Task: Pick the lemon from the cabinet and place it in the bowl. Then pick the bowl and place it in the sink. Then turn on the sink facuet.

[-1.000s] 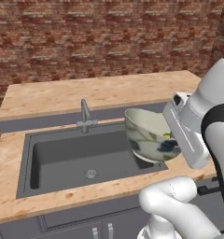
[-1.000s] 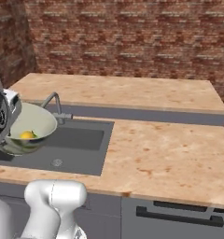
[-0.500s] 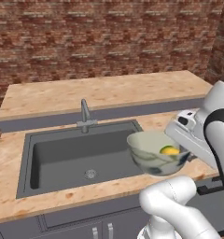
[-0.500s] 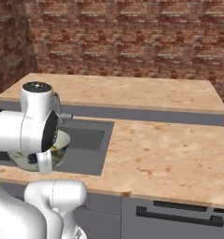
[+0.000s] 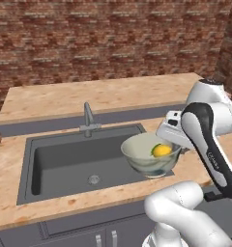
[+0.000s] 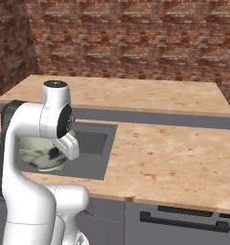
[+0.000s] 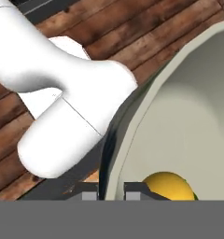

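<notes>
The pale cream-green bowl [image 5: 146,157] hangs level over the right end of the dark grey sink [image 5: 65,161], and the yellow lemon [image 5: 161,150] lies inside it. My gripper [image 5: 177,148] is shut on the bowl's right rim. In the hand view the bowl wall [image 7: 179,116] runs up between my fingertips [image 7: 88,192], and the lemon [image 7: 168,185] sits at the bottom. In the right base view my arm covers most of the bowl [image 6: 36,155]. The sink faucet [image 5: 88,118] stands behind the basin, left of the bowl. The cabinet is below the counter.
A wooden counter [image 6: 169,158] stretches to the right of the sink, with a raised ledge [image 5: 108,94] behind it and a brick wall beyond. The round drain [image 5: 93,179] lies in the basin floor. Grey cupboard fronts [image 6: 184,222] run below the counter.
The bowl was tilted a second ago; it now sits level and lower, a little further left over the sink. My arm has swung round with it.
</notes>
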Tool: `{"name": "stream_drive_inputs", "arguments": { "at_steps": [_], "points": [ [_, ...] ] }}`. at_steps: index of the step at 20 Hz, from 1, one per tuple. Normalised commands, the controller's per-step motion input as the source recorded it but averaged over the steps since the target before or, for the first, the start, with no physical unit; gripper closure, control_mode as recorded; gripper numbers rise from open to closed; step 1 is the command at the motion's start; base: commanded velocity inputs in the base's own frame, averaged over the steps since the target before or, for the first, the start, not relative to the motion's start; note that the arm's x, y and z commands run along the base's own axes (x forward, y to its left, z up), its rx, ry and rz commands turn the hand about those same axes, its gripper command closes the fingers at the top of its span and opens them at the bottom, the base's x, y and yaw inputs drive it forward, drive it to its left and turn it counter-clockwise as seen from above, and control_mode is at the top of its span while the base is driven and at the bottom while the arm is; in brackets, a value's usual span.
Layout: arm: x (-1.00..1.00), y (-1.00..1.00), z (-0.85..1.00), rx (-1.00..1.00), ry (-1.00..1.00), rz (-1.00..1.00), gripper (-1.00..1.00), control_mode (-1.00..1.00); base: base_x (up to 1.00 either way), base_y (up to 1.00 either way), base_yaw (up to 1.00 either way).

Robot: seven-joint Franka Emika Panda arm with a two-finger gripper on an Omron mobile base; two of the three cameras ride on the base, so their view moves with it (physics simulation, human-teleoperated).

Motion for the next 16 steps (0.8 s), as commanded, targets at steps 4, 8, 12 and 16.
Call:
{"name": "stream_drive_inputs", "arguments": {
  "at_steps": [4,8,12,16],
  "points": [
    [0.96,0.11,-0.44,-0.01,-0.05,0.25,1.00,-1.00,0.00,0.00,0.00],
    [1.00,0.24,-0.48,0.00,-0.05,0.23,1.00,-1.00,0.00,0.00,0.00],
    [0.71,0.39,-0.61,0.00,-0.07,0.21,1.00,-1.00,0.00,0.00,0.00],
    [0.37,0.61,-0.74,0.01,-0.02,0.16,1.00,-1.00,0.00,0.00,0.00]
  ]
}}
